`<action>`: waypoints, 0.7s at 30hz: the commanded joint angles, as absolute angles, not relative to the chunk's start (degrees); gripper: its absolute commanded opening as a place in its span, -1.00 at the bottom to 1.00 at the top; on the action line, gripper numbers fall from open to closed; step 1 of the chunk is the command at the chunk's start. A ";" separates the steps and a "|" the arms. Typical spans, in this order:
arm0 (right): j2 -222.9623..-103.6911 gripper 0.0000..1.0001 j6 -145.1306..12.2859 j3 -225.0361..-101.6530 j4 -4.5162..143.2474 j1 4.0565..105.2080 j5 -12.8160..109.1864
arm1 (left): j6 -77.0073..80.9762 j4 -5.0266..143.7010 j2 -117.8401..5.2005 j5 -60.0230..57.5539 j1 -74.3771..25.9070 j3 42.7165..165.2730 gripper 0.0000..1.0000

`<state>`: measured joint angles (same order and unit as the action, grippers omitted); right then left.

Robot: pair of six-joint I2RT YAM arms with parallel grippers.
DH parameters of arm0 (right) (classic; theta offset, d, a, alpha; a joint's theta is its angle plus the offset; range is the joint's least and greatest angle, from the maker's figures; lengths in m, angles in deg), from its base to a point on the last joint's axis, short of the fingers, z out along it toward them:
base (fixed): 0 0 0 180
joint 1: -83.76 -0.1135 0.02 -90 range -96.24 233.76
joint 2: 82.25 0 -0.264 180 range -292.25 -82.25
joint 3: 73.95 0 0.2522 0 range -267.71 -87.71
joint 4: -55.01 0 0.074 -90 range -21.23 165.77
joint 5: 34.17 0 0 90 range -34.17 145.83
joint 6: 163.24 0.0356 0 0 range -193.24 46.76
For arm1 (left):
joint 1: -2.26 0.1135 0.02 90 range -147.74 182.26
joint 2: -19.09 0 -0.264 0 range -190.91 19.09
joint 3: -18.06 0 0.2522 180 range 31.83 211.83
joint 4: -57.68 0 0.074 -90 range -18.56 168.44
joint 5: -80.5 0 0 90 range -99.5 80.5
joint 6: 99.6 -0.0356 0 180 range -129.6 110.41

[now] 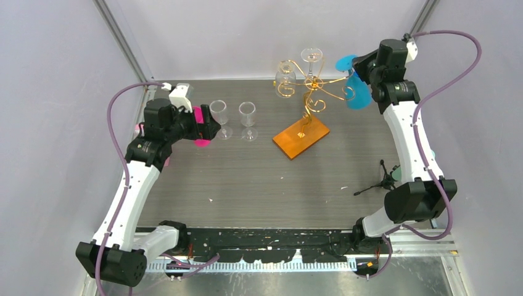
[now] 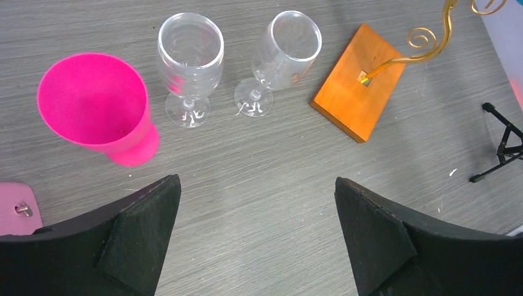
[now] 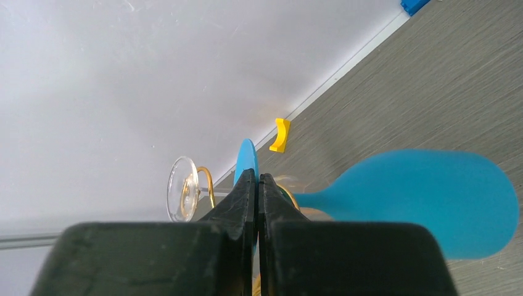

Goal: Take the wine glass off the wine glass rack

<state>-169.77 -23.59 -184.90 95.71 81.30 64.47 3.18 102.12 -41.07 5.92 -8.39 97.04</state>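
The wine glass rack [image 1: 311, 92], gold scrolled wire on an orange base [image 2: 354, 92], stands at the back middle of the table. A blue wine glass [image 1: 358, 94] hangs upside down from its right arm; its bowl [image 3: 432, 203] and thin foot [image 3: 247, 157] show in the right wrist view. My right gripper [image 3: 257, 176] [image 1: 359, 66] is shut on that foot, high beside the rack. A clear glass [image 1: 312, 58] also hangs on the rack, its foot [image 3: 183, 188] beyond the jaws. My left gripper [image 2: 256, 185] is open and empty over bare table [image 1: 213, 126].
Two clear wine glasses [image 2: 190, 58] [image 2: 280, 58] stand upright left of the rack, and a pink cup [image 2: 92, 102] stands next to the left gripper. A small black tripod [image 1: 382, 179] sits by the right arm. A yellow piece [image 3: 280, 135] lies near the back wall.
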 commanded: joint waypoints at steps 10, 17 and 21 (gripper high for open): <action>-160.37 -0.99 -17.73 -177.11 87.51 81.72 62.48 | 2.01 101.18 -40.56 4.50 -8.98 97.30 0.96; -159.95 -0.99 -14.22 -174.93 84.56 81.70 54.80 | 2.01 101.19 -40.42 4.30 -9.02 97.16 0.96; -161.08 -0.99 -12.75 -174.39 83.01 81.71 51.84 | 2.01 101.23 -40.42 4.23 -9.00 97.13 0.96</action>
